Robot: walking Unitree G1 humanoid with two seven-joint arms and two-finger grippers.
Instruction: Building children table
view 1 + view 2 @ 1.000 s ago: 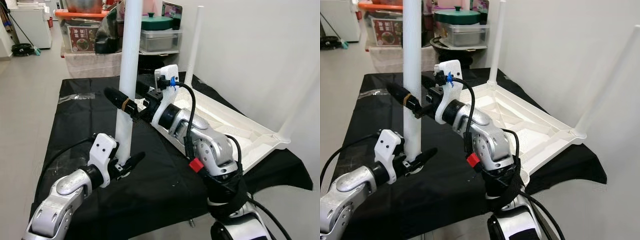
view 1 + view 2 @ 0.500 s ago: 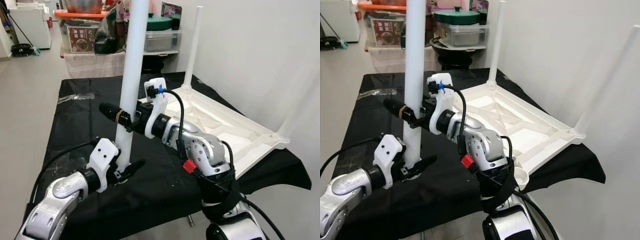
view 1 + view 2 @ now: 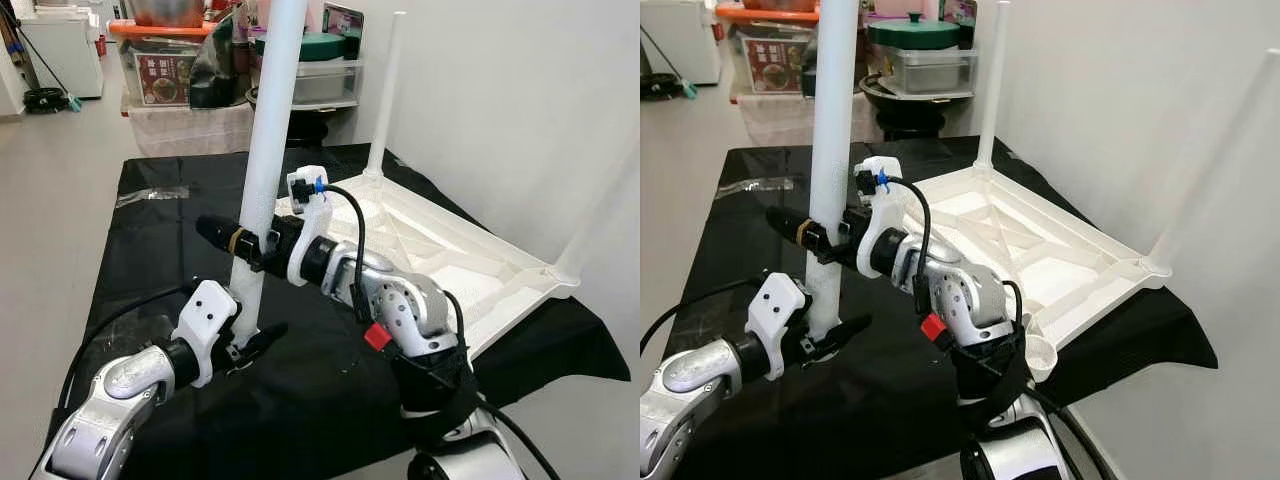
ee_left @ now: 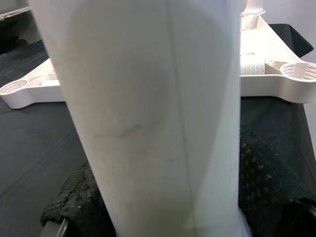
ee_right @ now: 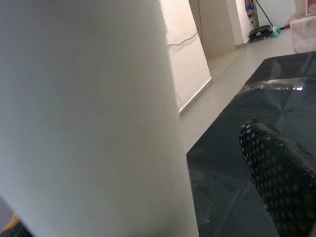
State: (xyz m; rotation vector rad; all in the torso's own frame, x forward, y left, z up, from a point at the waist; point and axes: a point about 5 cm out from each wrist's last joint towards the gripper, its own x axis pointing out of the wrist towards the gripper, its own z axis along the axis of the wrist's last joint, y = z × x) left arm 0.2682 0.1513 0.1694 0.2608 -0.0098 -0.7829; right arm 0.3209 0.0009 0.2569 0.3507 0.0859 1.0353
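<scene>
The left gripper's fingers are closed on the upright white leg (image 3: 262,170) at its foot, the right gripper's are open around it higher. It is held above the black bench (image 3: 150,250), beside the upturned tabletop (image 3: 470,270).

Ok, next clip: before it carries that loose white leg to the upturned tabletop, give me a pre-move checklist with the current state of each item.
1. Left gripper shut on the table leg near its lower end: ok.
2. Right gripper shut on the leg higher up: no, open around it.
3. Leg roughly upright, slightly tilted: ok.
4. Tabletop lying upside down on the black cloth, two legs already standing in far corners: ok.
5. Empty near-corner socket open and unobstructed: ok.
6. Leg's lower end lifted clear of the cloth: ok.
</scene>
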